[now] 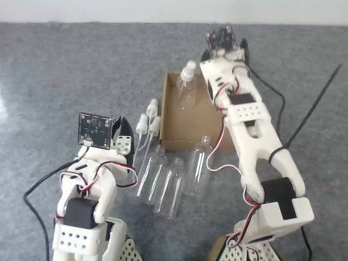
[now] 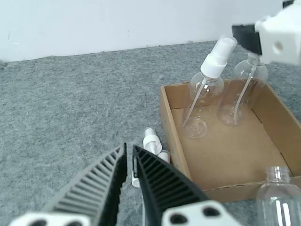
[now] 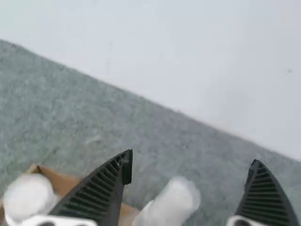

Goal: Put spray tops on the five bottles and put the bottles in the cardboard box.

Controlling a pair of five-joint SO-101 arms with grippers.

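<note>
Two of five stages complete, by judgement. Upright in the cardboard box (image 1: 182, 128): a first capped bottle (image 2: 203, 96) and, just beside it, a second capped bottle (image 2: 242, 94) below the right gripper (image 3: 191, 160). Right gripper spread wide on either side of that bottle's spray top (image 3: 173, 202), pinching nothing. Still outstanding: three open bottles (image 1: 171, 190) lying on the table (image 1: 54, 81) just beside the box, with three loose spray tops (image 1: 147, 122) next to them. Left gripper (image 2: 129, 148) pressed almost together, empty, above the loose spray tops. Capping and boxing of three bottles yet to come.
</note>
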